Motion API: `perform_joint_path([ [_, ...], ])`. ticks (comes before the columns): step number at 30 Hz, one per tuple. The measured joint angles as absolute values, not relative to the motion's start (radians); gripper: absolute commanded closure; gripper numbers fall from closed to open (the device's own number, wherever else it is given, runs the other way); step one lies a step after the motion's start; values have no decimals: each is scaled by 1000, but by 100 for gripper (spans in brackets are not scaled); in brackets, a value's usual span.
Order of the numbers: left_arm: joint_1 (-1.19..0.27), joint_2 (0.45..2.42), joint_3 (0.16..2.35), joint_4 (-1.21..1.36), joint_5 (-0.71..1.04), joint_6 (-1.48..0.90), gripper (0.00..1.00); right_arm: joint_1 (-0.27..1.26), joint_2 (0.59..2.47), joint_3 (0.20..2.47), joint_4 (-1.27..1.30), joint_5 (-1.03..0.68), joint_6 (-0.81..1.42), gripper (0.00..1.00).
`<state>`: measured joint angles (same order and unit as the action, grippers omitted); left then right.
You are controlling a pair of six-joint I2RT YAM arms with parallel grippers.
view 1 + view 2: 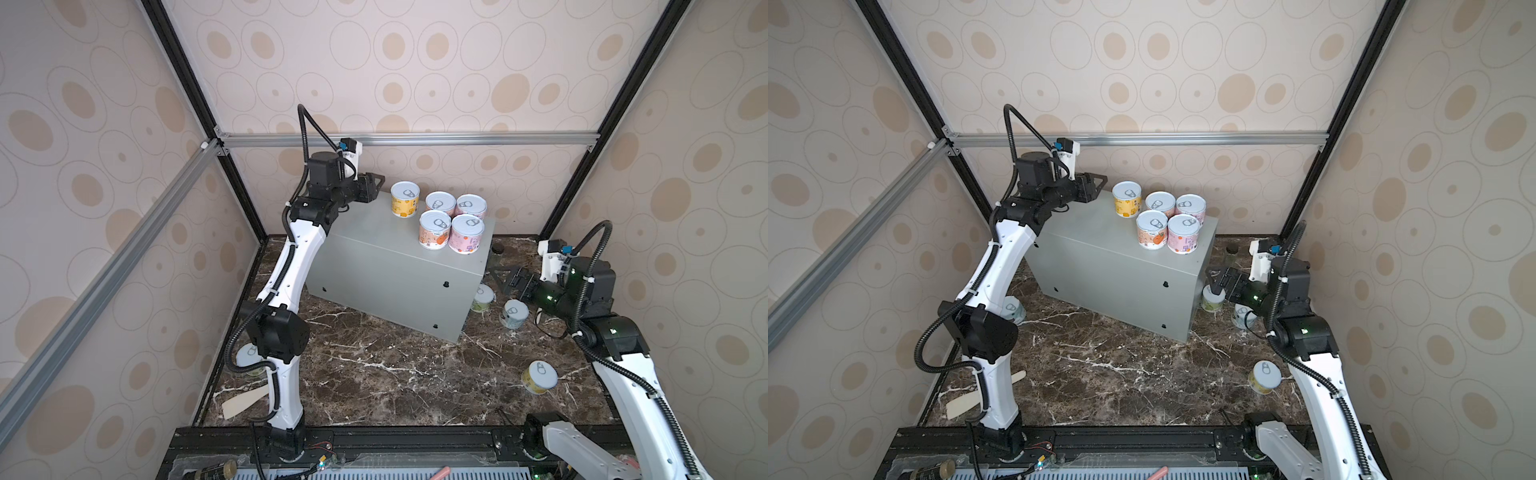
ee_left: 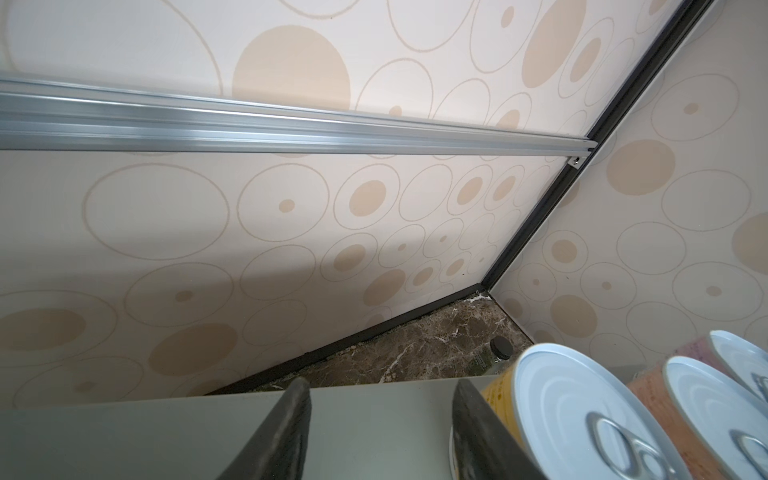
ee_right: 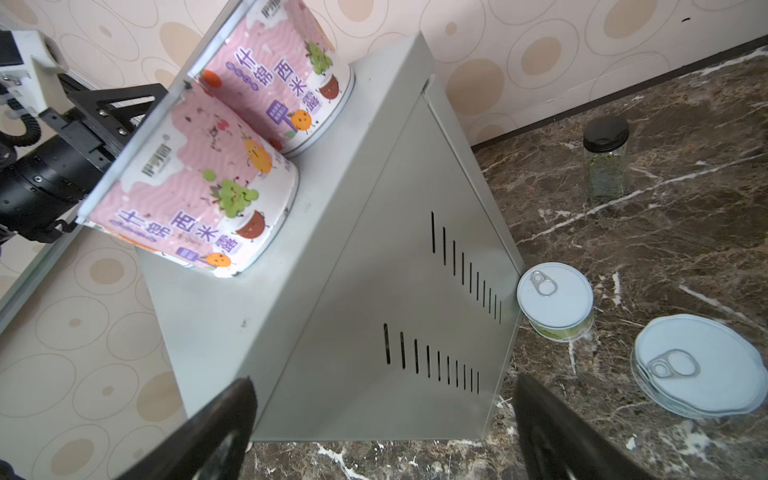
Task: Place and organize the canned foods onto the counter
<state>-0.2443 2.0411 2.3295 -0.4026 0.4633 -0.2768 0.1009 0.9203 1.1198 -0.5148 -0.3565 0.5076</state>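
Several canned foods stand on the right end of the grey counter: a yellow can and a tight block of pink and orange ones. My left gripper hovers just left of the yellow can. Its jaws are apart, with only bare counter top between them. My right gripper hangs open and empty high by the counter's right end. A green can and a teal can stand near it on the floor.
Another yellow can stands on the marble floor at the front right. One more can is half hidden behind the left arm. A dark-lidded glass jar stands behind the counter's right end. A wooden spatula lies at the front left.
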Motion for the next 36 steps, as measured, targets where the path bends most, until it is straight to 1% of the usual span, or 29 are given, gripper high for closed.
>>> perform_joint_path([
  [8, -286, 2111, 2379, -419, 470, -268, 45, 101, 949, 1093, -485, -364, 511, 1],
  [20, -343, 2136, 2408, -453, 453, -238, 45, 101, 952, 1093, -486, -363, 511, 1],
  [25, -344, 2135, 2409, -469, 382, -231, 36, 101, 954, 1094, -493, -358, 511, 1],
  [31, -338, 2072, 2372, -480, 257, -237, 17, 101, 976, 1117, -537, -316, 512, 1],
  [34, -318, 1992, 2323, -469, 207, -252, 14, 101, 982, 1138, -566, -290, 512, 1],
  [36, -289, 1931, 2291, -453, 204, -275, 12, 101, 986, 1151, -579, -277, 512, 1],
])
